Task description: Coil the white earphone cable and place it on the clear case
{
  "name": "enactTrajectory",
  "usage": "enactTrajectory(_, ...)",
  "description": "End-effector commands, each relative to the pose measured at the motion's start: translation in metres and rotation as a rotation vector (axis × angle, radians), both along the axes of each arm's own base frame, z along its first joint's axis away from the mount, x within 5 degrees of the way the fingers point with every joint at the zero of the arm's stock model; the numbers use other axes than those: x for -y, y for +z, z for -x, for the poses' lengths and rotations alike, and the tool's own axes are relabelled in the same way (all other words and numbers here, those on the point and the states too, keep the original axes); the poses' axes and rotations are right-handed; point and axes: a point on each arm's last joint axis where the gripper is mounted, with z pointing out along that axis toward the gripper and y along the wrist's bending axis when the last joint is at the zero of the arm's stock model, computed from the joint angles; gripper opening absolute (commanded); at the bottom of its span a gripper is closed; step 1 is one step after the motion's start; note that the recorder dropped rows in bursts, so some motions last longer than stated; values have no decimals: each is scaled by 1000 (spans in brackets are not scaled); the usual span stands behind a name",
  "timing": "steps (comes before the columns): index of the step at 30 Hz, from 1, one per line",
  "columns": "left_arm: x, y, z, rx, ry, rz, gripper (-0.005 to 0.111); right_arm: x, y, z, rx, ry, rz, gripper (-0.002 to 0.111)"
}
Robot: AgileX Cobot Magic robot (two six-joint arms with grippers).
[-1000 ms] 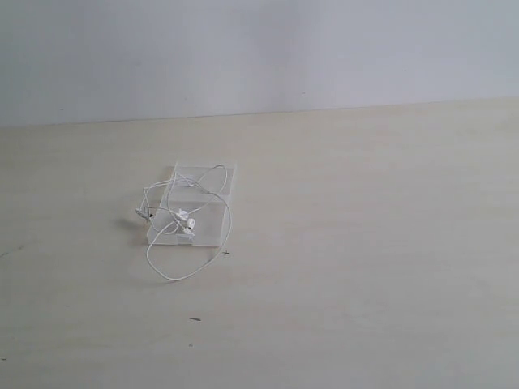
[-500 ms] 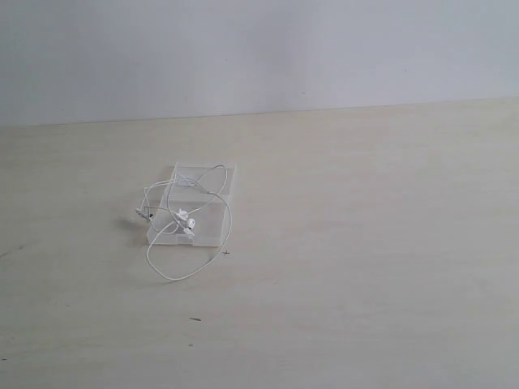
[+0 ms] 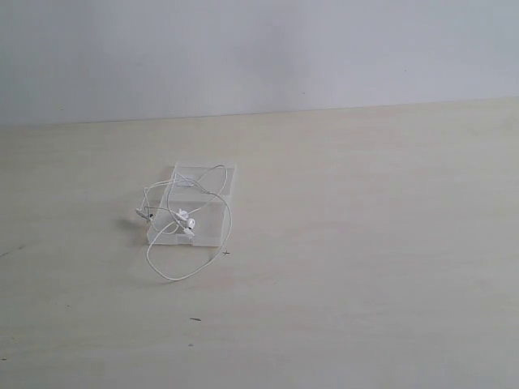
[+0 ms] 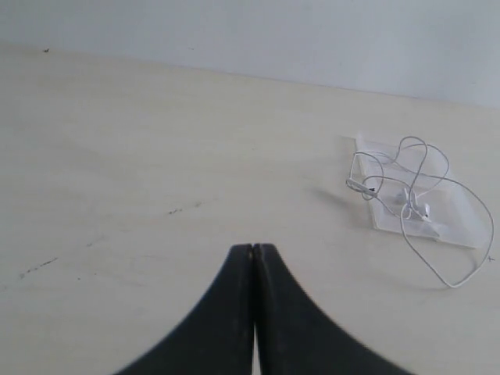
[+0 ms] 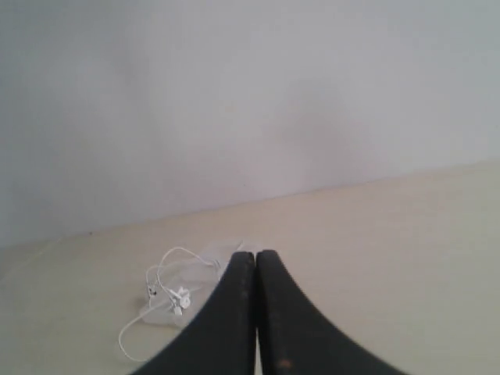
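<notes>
The clear case point(image 3: 209, 232) lies flat on the table, left of centre in the exterior view. The white earphone cable point(image 3: 186, 218) is draped over it in loose loops, earbuds on the case. One loop point(image 3: 174, 277) hangs off the front edge onto the table, and the plug end point(image 3: 143, 215) sticks out past the left side. Neither arm shows in the exterior view. My left gripper point(image 4: 253, 248) is shut and empty, well away from the case point(image 4: 461, 225) and cable point(image 4: 414, 209). The right gripper point(image 5: 255, 254) is also shut and empty, with case point(image 5: 209, 261) and cable point(image 5: 178, 298) beyond it.
The pale wooden table point(image 3: 365, 243) runs back to a plain white wall point(image 3: 259, 57). A few small dark specks point(image 3: 195, 319) mark the surface near the front. Nothing else stands on it.
</notes>
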Motion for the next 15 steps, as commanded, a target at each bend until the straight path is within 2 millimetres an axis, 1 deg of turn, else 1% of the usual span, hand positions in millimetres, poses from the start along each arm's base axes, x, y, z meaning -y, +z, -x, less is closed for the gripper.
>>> enactTrajectory(1, 0, 0, 0, 3, 2, -11, 0, 1, -11, 0, -78, -8, 86, 0)
enactTrajectory(4, 0, 0, 0, 3, 2, -11, 0, 5, -18, 0, -153, -71, 121, 0)
enactTrajectory(9, 0, 0, 0, 3, 2, -11, 0, 11, -19, -2, -163, -191, 113, 0)
enactTrajectory(15, 0, 0, 0, 3, 2, -11, 0, 15, -18, -3, -162, -252, 116, 0)
